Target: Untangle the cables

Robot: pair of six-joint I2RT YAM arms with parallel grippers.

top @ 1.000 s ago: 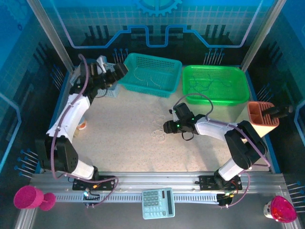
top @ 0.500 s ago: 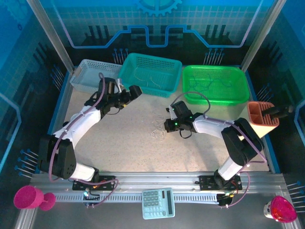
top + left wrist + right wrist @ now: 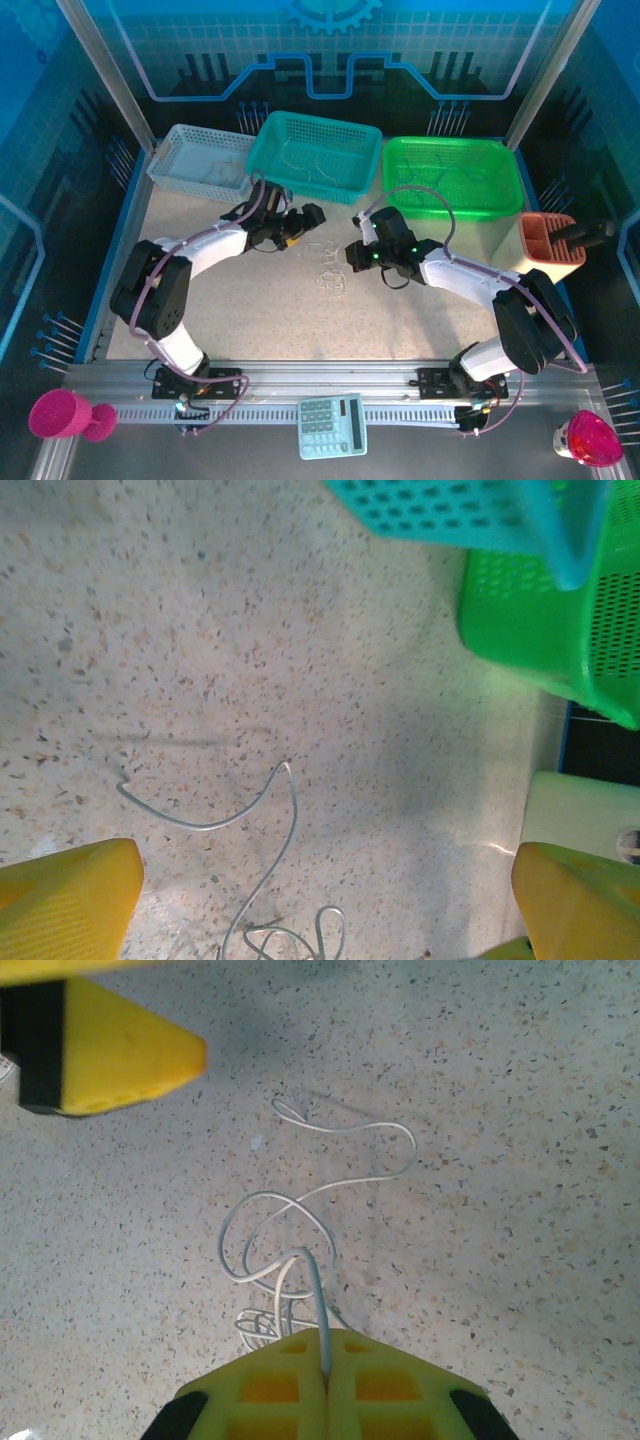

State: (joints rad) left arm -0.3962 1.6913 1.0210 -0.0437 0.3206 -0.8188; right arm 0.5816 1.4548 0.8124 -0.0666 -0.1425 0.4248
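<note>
Right gripper (image 3: 323, 1350) is clenched on one whitish strand. The strand comes up out of the seam between its pads at bottom centre of the right wrist view. Left gripper (image 3: 325, 890) is released, with its fingers (image 3: 65, 895) wide apart in the two bottom corners of its view and nothing between them.

The cables (image 3: 332, 268) lie mid-frame in the top view, just below and between the two grippers, flat on the speckled table (image 3: 240, 310). The knot lies on the table some way below the right pads, and loose curls run toward the upper middle of the right wrist view. The teal basket (image 3: 370, 150) and green basket (image 3: 450, 210) sit well above, along the top.

My read is that the strands are near weightless, limp and a bit springy, and thin enough to slip from the pads. Pulling will probably drag the whole knot. I'd pin a loop close to the knot with the left gripper rather than a free end, then draw apart slowly.
</note>
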